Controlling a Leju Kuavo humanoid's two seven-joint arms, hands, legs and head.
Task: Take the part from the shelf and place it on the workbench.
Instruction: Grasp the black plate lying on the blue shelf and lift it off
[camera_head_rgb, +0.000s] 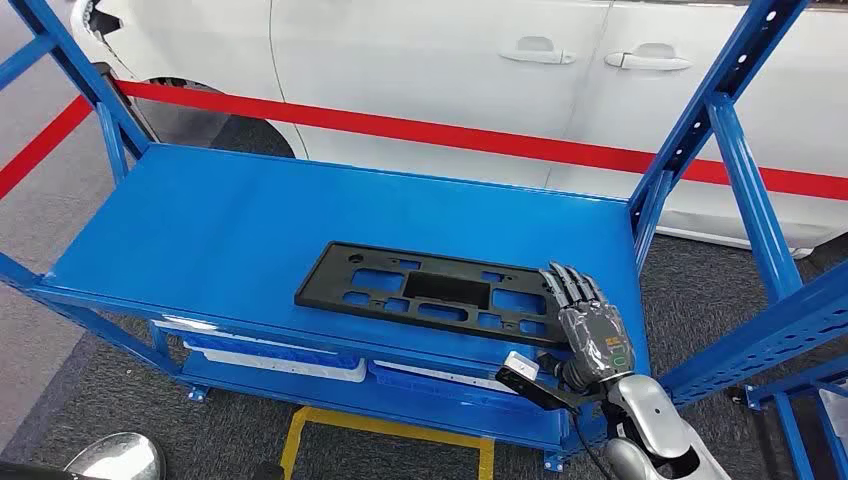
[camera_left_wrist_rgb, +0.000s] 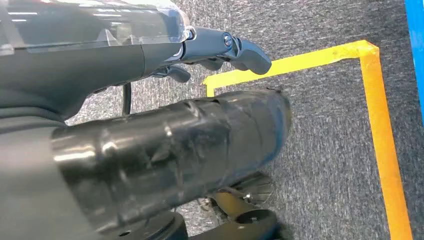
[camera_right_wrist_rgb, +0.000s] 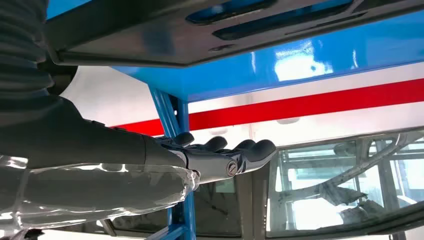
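Blue steel shelf stands before a white car, carrying one black part lying flat at its centre. At the part's four o'clock end, the right hand reaches palm-down, fingers straight and slightly apart over its edge, gripping nothing. Left hand hangs over grey carpet, fingers loosely curled, holding nothing.

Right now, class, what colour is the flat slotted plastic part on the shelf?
Black; head view shows it best.

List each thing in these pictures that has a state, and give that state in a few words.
black part: lying flat on the blue shelf, not lifted.
right hand: fingers extended at the part's right end, holding nothing.
left hand: hanging over the carpet, holding nothing.
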